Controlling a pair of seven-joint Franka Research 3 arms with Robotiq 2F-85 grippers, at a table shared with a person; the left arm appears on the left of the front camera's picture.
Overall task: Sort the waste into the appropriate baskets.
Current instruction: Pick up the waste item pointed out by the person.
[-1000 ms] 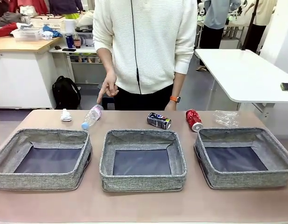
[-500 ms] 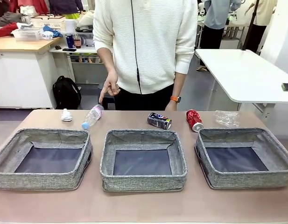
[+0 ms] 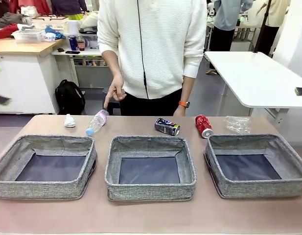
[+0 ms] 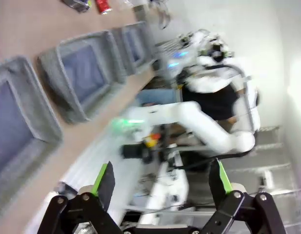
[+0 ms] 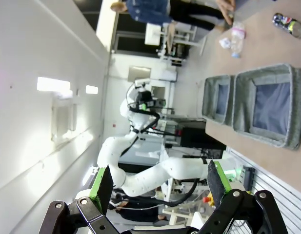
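Grey baskets [image 4: 82,78] smeared by blur, well beyond the left gripper [image 4: 162,180], spread wide, empty. Red can [image 4: 102,6] and dark can [image 4: 78,4] farther still, clipped at the top edge. Right gripper [image 5: 160,185] equally wide, empty; bottle [image 5: 236,41] far past it, tiny, hard to read.
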